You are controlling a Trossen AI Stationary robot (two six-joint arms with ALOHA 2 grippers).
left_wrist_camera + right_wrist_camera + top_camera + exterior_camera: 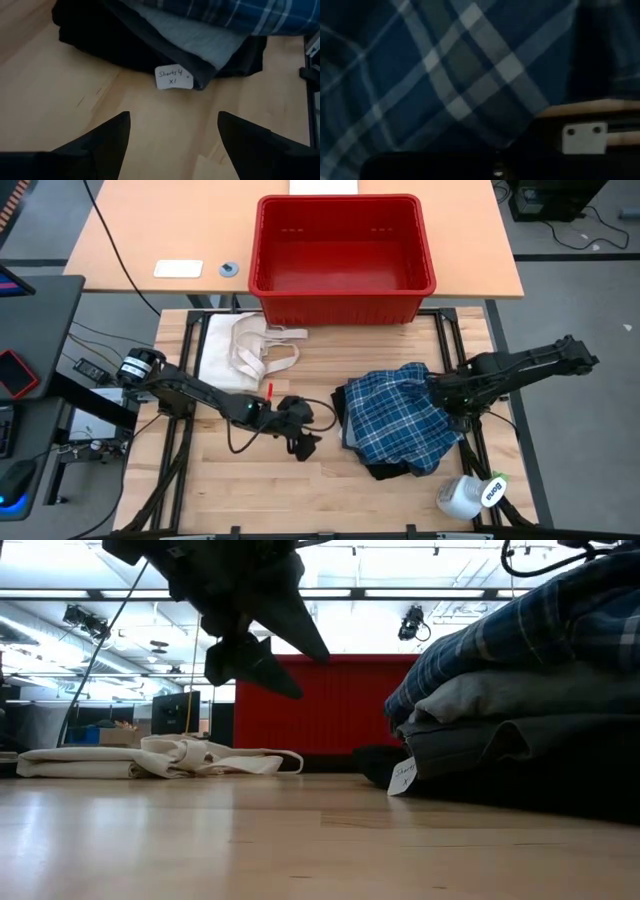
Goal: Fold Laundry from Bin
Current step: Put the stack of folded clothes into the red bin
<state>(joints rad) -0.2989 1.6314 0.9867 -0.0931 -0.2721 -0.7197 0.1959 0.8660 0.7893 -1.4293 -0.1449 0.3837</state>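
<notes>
Plaid shirt on top of the stack — bin empty behind it.

I hold the left gripper (303,442) above bare wood just beside the laundry pile (400,425), jaws spread, nothing in them. The right gripper (437,402) is pressed together at the plaid shirt (398,412); whether it pinches cloth I cannot tell. Risk as I judge it: the shirt lies rumpled and soft over the flat folded grey and black layers — a pull could drag the stack askew. The red bin (343,298), rigid plastic with a thick rim, stands well apart at the far edge.
</notes>
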